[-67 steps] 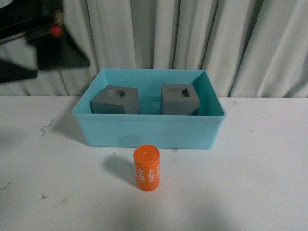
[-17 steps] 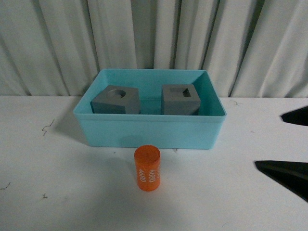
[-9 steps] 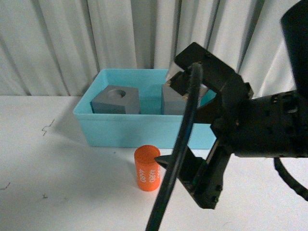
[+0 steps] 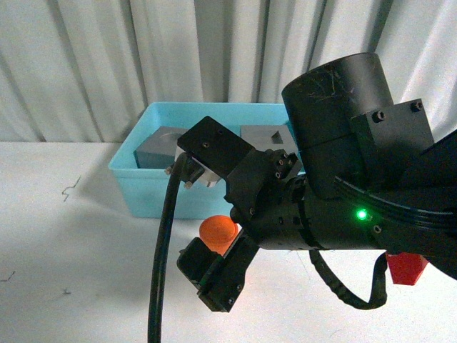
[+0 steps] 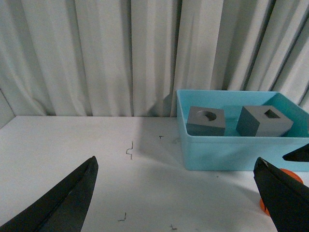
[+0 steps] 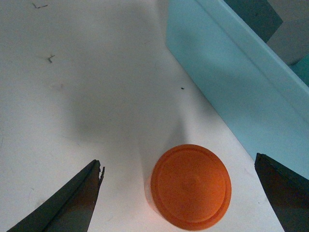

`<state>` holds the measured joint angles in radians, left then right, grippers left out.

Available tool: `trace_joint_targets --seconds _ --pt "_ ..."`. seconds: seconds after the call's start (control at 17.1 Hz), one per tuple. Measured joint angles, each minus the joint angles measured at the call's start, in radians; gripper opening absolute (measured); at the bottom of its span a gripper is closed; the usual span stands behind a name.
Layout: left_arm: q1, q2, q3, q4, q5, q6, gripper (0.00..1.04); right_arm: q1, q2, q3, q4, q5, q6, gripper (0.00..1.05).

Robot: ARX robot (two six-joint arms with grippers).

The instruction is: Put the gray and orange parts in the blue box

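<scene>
The orange cylinder [image 4: 217, 230] stands upright on the white table just in front of the blue box [image 4: 143, 187]. In the right wrist view its round top [image 6: 190, 186] lies between the wide-open fingers of my right gripper [image 6: 178, 162], which is above it and not touching. Both gray cubes sit in the box: the one with the round recess [image 5: 206, 121] and the one with the rectangular recess [image 5: 264, 121]. My right arm hides much of the box in the front view. My left gripper [image 5: 176, 162] is open and empty, well above the table left of the box.
White curtains hang behind the table. The box wall [image 6: 231, 87] runs close beside the cylinder. Small dark marks [image 5: 129, 150] dot the tabletop. My right arm's black body [image 4: 343, 193] fills the right half of the front view.
My right arm has swung in from the right and come over the orange cylinder, open fingers on either side. The cylinder and both cubes have stayed put.
</scene>
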<state>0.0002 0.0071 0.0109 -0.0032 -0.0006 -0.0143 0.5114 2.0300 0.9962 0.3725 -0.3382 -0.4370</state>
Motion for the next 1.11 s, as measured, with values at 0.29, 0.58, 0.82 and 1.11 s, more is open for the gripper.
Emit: trace_joint_targets --seconds 0.29,0.58,0.82,1.11 --pt "0.0 0.0 0.0 0.0 0.0 0.0 0.98 0.0 0.068 0.034 0.024 0.037 0.057 0.98" --pt "0.0 0.0 0.0 0.0 0.0 0.0 0.98 0.013 0.099 0.061 0.027 0.051 0.09 0.98" --pt "0.0 0.0 0.0 0.0 0.0 0.0 0.98 0.028 0.116 0.071 0.021 0.052 0.108 0.85" --pt "0.0 0.0 0.0 0.0 0.0 0.0 0.98 0.042 0.11 0.059 0.043 0.074 0.111 0.47"
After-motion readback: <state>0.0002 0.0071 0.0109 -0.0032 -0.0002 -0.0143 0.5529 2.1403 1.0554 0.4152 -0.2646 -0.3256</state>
